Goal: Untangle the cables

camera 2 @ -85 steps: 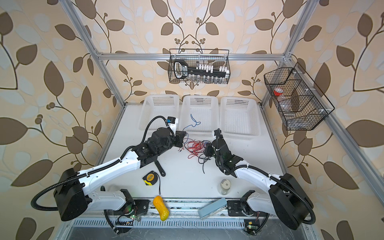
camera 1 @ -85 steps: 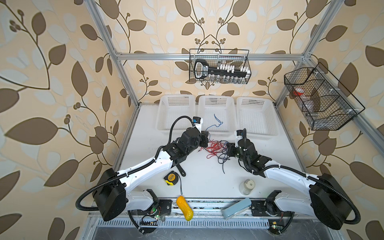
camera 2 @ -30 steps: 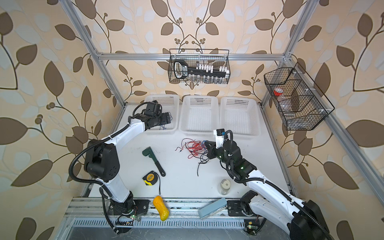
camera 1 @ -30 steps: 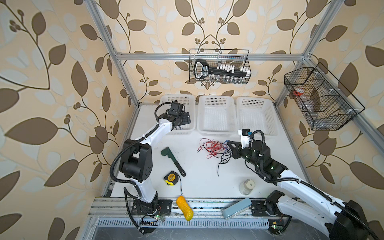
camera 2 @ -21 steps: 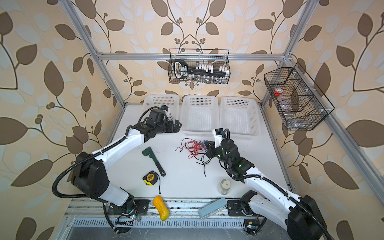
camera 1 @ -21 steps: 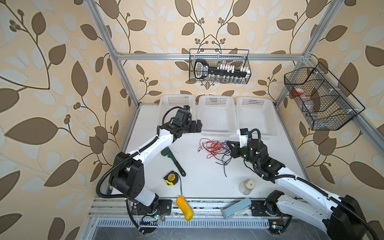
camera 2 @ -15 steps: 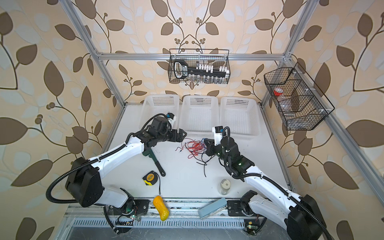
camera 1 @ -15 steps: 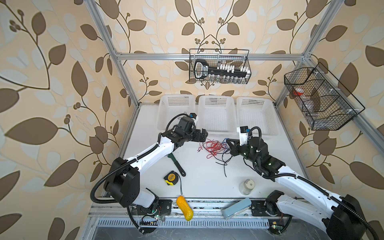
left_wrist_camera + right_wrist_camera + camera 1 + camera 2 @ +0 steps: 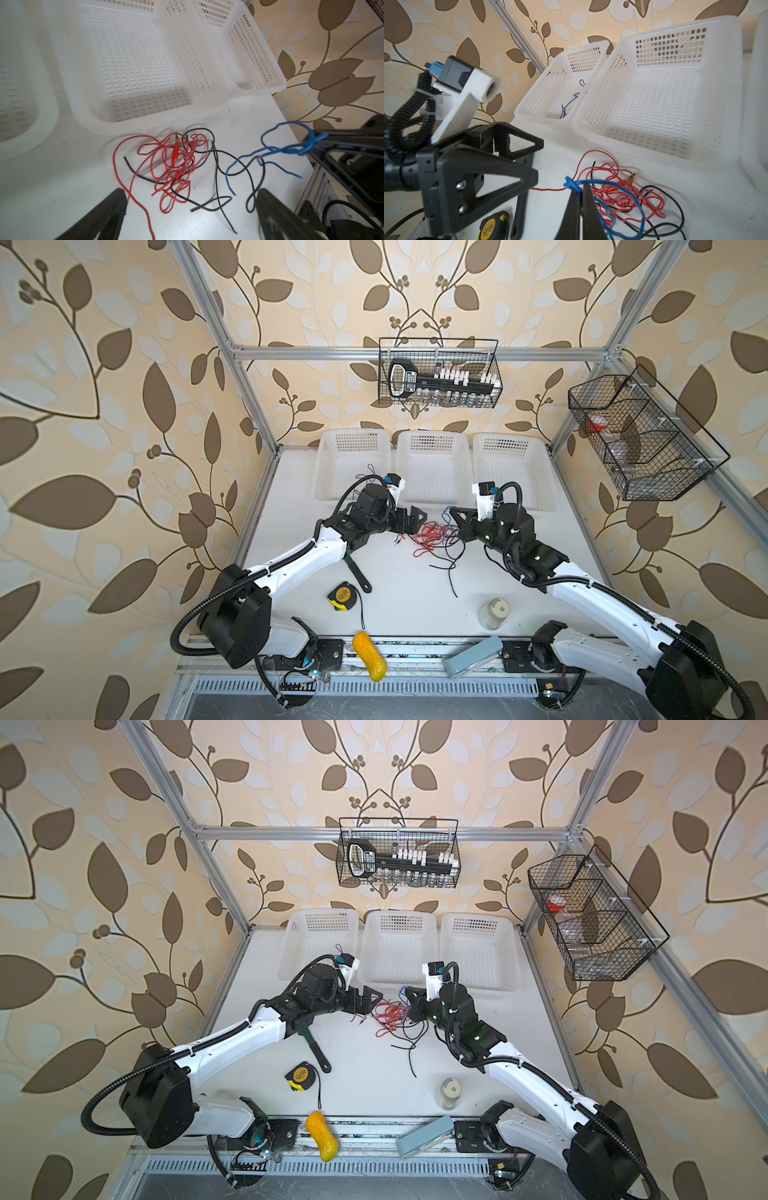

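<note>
The cables lie tangled mid-table: a red bundle (image 9: 430, 531) (image 9: 176, 162) with a clip end, black strands (image 9: 446, 568) (image 9: 218, 166) running through and out of it, and a blue one (image 9: 270, 149) (image 9: 612, 182). My right gripper (image 9: 454, 512) (image 9: 579, 189) is shut on a knotted loop of the blue cable and holds it just above the table, right of the bundle. My left gripper (image 9: 415, 519) (image 9: 191, 193) stands open at the bundle's left edge, its fingers astride loose red and black ends, touching nothing. Another blue cable (image 9: 571, 101) lies in the left basket.
Three white baskets (image 9: 434, 493) line the back edge just behind the tangle. A dark green tool (image 9: 359, 574), a yellow tape measure (image 9: 341, 595) and a small jar (image 9: 494, 612) lie nearer the front. A yellow object (image 9: 368, 655) and a grey-blue case (image 9: 473, 662) rest on the front rail.
My left arm has swung from the left basket back to the tangle, jaws open. My right gripper stays shut on the blue cable and has shifted slightly toward the baskets.
</note>
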`<action>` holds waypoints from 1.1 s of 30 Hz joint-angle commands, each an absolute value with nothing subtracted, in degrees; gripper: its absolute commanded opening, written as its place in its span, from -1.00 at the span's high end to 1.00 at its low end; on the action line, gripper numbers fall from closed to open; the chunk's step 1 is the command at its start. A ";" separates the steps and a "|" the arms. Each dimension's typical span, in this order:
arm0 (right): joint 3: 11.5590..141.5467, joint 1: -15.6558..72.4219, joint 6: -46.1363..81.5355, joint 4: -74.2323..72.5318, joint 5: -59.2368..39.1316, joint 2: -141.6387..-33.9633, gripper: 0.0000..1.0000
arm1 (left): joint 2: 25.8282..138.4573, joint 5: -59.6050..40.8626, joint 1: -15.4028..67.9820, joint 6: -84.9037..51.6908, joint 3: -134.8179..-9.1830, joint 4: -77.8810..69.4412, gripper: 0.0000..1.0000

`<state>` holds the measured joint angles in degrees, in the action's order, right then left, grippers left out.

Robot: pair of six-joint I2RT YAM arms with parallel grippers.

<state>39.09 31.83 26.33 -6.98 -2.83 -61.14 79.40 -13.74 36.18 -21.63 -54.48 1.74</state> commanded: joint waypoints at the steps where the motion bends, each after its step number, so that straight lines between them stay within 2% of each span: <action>1: 41.65 31.72 25.95 -6.86 -3.81 -61.82 1.00 | 80.22 -16.77 38.00 -22.16 -54.42 -3.97 -0.97; 7: 42.23 31.69 25.84 -6.93 -5.02 -62.96 1.00 | 80.40 -16.57 39.86 -20.95 -54.71 -6.53 -0.94; 17: 42.06 31.83 25.49 -8.15 -10.44 -62.54 1.00 | 84.59 -16.17 40.26 -20.49 -56.24 -8.36 -0.76; 21: 42.05 31.78 25.42 -8.44 -12.13 -62.49 1.00 | 85.60 -17.55 40.25 -20.76 -56.82 -10.15 -0.40; 29: 41.94 31.82 25.22 -8.70 -13.52 -62.58 1.00 | 86.28 -17.84 40.69 -21.09 -57.24 -12.47 -0.08; 33: 41.92 31.77 25.14 -8.44 -13.37 -62.54 1.00 | 86.82 -17.84 40.86 -21.08 -57.73 -12.39 0.20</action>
<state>40.64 31.79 25.87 -7.90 -11.92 -62.96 86.48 -16.75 40.27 -21.15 -54.94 -9.52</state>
